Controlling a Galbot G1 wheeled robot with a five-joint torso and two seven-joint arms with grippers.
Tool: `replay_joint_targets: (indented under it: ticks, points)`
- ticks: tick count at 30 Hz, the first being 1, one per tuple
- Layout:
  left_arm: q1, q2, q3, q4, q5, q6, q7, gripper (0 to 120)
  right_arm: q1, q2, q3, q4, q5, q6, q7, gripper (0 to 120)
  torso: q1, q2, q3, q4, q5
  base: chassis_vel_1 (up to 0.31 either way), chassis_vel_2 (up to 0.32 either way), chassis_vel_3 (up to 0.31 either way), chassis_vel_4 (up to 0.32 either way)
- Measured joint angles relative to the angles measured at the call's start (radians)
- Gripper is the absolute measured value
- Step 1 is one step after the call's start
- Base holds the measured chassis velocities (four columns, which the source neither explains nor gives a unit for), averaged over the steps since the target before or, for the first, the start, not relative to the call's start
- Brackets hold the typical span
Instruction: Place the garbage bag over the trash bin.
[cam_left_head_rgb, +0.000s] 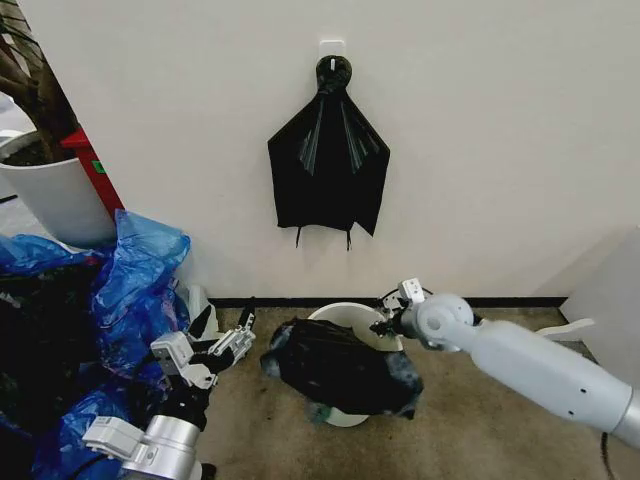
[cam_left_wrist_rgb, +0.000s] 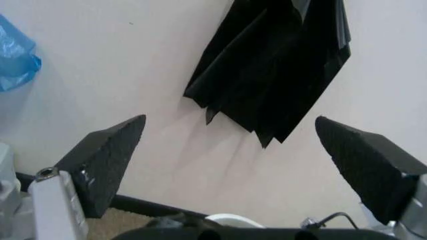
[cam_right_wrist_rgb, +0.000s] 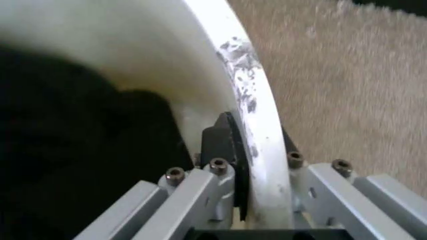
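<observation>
The cream-white trash bin (cam_left_head_rgb: 348, 313) stands on the carpet by the wall. The glossy black garbage bag (cam_left_head_rgb: 340, 368) lies crumpled across its front and top, leaving the back rim bare. My right gripper (cam_left_head_rgb: 386, 326) is at the bin's right rear edge. In the right wrist view its jaws pinch the white rim (cam_right_wrist_rgb: 257, 95), one finger inside and one outside, with the dark garbage bag (cam_right_wrist_rgb: 80, 160) inside the bin beside them. My left gripper (cam_left_head_rgb: 226, 338) hovers open left of the bin, a little apart from the bag. Its fingers (cam_left_wrist_rgb: 107, 155) point toward the wall.
A fan-shaped black plastic bundle (cam_left_head_rgb: 328, 165) hangs from a wall hook above the bin. Blue translucent bags (cam_left_head_rgb: 135, 280) pile up at the left, with a white plant pot (cam_left_head_rgb: 55, 195) behind them. A pale panel (cam_left_head_rgb: 610, 290) stands at the right. Beige carpet lies in front.
</observation>
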Motion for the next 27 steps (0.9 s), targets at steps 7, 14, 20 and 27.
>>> replay_joint_targets:
  ticks: [7,14,20,27]
  points:
    - [-0.01,0.006,-0.027,-0.012,-0.02,-0.002,-0.007,100,-0.164,-0.065,0.217,0.187,0.156,0.061,0.226,0,0.0,0.0,0.0,-0.0003,-0.0006,0.0,0.0,0.0,0.0]
    - [-0.042,0.014,-0.082,-0.013,-0.083,-0.004,-0.034,100,-0.439,-0.061,0.437,0.299,0.11,0.221,0.334,0,0.0,0.0,0.0,-0.0008,-0.0005,0.0,0.0,0.0,0.0]
    - [-0.058,0.01,-0.119,-0.01,-0.11,-0.005,-0.04,100,-0.538,-0.025,0.552,0.359,0.129,0.324,0.485,0,0.0,0.0,0.0,-0.0004,-0.0009,0.0,0.0,0.0,0.0]
    - [-0.059,-0.006,-0.142,-0.003,-0.116,-0.006,-0.044,100,-0.586,0.033,0.61,0.446,0.183,0.446,0.649,0,0.0,0.0,0.0,-0.0003,-0.0011,0.0,0.0,0.0,0.0]
